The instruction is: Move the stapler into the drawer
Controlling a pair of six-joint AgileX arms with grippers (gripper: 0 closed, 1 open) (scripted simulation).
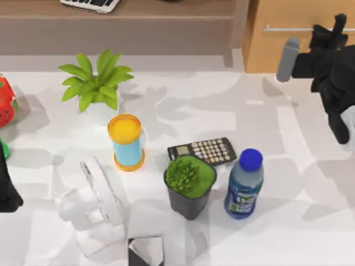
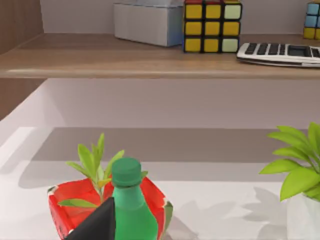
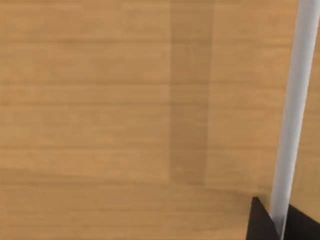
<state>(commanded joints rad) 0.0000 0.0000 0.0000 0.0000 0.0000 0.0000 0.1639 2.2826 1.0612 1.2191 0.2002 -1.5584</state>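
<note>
The drawer is the light orange-brown wooden front at the back right, and it looks closed. Its thin silver bar handle runs across it. My right gripper is partway along that handle. In the right wrist view the handle passes between the two dark fingertips of the right gripper, which press on it from both sides. A black and white object lies cut off at the front edge; I cannot tell if it is the stapler. My left arm is parked at the left edge.
On the table stand a leafy plant, a yellow and blue cup, a calculator, a dark potted plant, a blue-capped bottle and a white fan-like object. The darker shelf carries a keyboard.
</note>
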